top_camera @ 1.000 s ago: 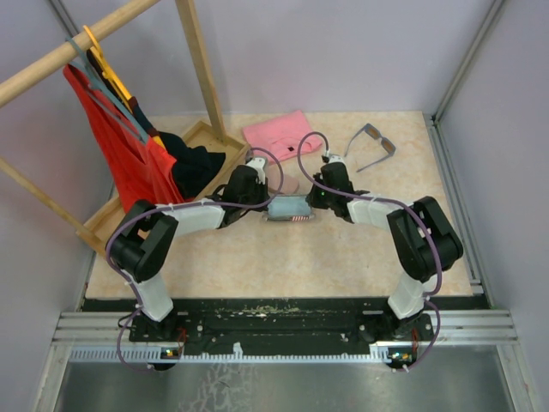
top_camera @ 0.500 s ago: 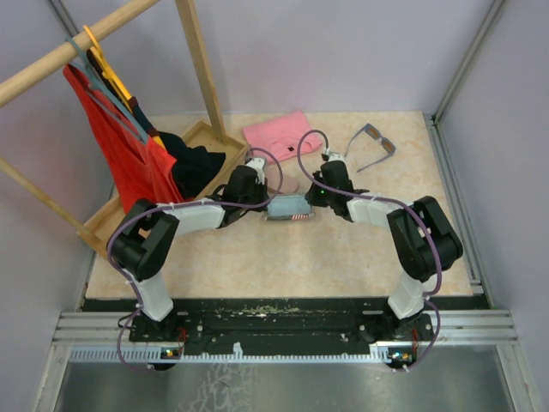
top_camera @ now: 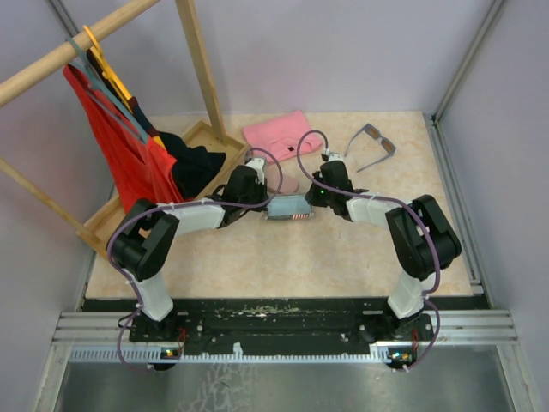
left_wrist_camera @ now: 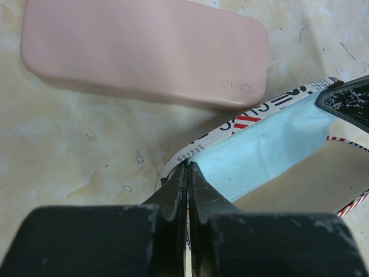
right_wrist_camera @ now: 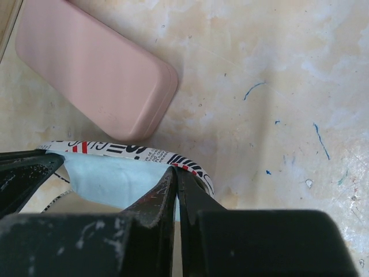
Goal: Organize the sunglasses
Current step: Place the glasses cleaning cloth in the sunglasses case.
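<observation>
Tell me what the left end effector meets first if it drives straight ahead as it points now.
The left end effector is shut on the printed case at its rim, so that comes first. Beyond, the pink case lies roughly in line; depth is unclear.

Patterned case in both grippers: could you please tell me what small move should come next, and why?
Probably the right gripper should release and reach for the grey-blue sunglasses: it and the left gripper pinch the patterned case, the cloth lies inside, the sunglasses lie loose.
</observation>
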`<state>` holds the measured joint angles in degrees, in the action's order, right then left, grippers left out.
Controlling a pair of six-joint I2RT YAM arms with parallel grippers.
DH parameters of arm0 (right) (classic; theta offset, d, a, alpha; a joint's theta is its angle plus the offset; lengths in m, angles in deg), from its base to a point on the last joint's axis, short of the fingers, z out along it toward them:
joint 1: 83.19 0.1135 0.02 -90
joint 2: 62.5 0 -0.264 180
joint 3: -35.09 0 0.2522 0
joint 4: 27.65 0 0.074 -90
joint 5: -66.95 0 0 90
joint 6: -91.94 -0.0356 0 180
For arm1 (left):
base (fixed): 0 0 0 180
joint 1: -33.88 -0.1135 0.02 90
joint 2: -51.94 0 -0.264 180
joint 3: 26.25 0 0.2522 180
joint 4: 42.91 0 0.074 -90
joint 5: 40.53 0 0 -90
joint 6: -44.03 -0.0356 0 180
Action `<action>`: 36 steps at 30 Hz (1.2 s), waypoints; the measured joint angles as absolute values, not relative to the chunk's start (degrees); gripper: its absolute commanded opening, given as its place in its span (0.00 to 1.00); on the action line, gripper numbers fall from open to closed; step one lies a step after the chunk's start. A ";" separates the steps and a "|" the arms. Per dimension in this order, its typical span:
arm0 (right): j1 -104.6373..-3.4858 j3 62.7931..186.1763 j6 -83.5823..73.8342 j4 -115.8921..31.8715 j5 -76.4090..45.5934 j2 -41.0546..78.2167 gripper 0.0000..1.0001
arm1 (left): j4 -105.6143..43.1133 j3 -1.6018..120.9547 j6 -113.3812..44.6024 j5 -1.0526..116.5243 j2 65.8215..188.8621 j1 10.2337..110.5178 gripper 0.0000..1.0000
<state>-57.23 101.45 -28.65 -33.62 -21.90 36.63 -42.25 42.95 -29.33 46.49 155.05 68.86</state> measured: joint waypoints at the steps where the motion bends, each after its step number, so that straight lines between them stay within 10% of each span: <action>1: -57.23 101.47 -28.65 -33.54 -21.90 36.63 0.07 | -42.25 42.95 -29.33 46.49 155.05 68.86 0.04; 36: -57.26 101.47 -28.36 -33.99 -23.34 35.91 0.28 | -42.25 42.93 -29.26 46.53 155.05 68.86 0.22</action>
<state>-57.26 101.47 -28.36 -33.99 -23.34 35.91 -42.25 42.93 -29.26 46.53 155.05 68.86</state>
